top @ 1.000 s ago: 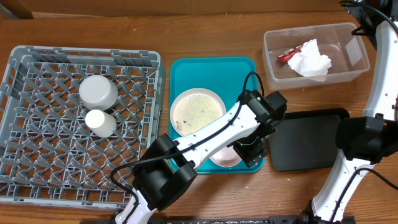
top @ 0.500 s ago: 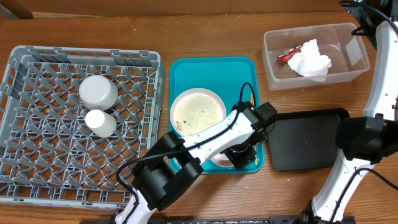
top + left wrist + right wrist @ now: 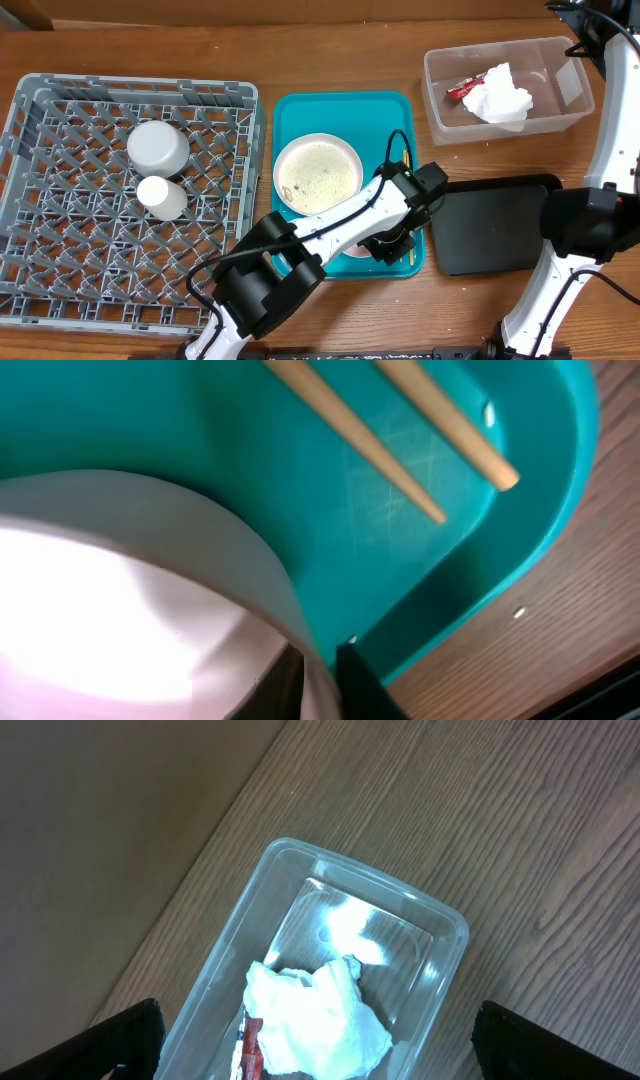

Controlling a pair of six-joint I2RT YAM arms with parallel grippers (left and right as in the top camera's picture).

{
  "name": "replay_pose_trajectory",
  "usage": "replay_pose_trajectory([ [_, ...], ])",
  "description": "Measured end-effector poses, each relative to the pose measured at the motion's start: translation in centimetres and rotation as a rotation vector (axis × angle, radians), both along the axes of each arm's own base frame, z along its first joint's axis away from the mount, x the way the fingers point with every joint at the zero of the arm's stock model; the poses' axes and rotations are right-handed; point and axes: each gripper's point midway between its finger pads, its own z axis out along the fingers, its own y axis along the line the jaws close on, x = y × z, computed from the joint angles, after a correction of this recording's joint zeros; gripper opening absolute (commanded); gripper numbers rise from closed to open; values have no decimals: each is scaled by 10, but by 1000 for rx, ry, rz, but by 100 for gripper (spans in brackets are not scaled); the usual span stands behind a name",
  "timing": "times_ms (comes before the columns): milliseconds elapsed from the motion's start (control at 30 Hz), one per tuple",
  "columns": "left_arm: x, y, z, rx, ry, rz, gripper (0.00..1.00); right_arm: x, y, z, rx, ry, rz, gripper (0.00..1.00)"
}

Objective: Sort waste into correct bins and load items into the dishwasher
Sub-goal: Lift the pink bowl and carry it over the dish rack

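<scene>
My left gripper is shut on the rim of the small white-pink bowl, one finger inside and one outside. The bowl sits at the near right corner of the teal tray, mostly hidden under the arm from overhead. Two wooden chopsticks lie beside it on the tray. The round plate with rice scraps sits mid-tray. A grey bowl and a white cup stand in the grey rack. My right gripper hangs open above the clear tub, which holds the napkin and the red wrapper.
A shallow black tray lies right of the teal tray, close to my left gripper. The clear tub stands at the back right. The right arm's base rises at the table's near edge, toward the right. Bare wood shows between the rack and the teal tray.
My left gripper dropped toward the tray's near right corner and closed from wide open onto the small bowl's rim. The right arm has not moved.
</scene>
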Motion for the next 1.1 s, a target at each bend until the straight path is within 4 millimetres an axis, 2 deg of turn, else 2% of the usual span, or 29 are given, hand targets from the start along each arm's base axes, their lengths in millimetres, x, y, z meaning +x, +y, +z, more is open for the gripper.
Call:
replay_pose_trajectory([
  [333, 16, -23, 38, -74, -45, 11, 4, 0, 0, 0, 0, 0, 0, 100],
  [467, 27, -35, 67, -128, -74, 19, 4, 0, 0, 0, 0, 0, 0, 100],
  [533, 36, -38, 88, -159, -92, 39, 4, 0, 0, 0, 0, 0, 0, 100],
  [667, 69, -27, 129, -215, -139, 141, 4, 0, 0, 0, 0, 0, 0, 100],
  [733, 95, -9, 150, -238, -168, 241, 4, 0, 0, 0, 0, -1, 0, 100],
  [800, 121, 19, 165, -245, -187, 364, 4, 0, 0, 0, 0, 0, 0, 100],
  [933, 167, 100, 182, -211, -205, 654, 4, 0, 0, 0, 0, 0, 0, 100],
  [1033, 181, 172, 181, -115, -196, 874, 4, 0, 0, 0, 0, 0, 0, 100],
  [1100, 190, 214, 182, -85, -209, 992, 4, 0, 0, 0, 0, -1, 0, 100],
])
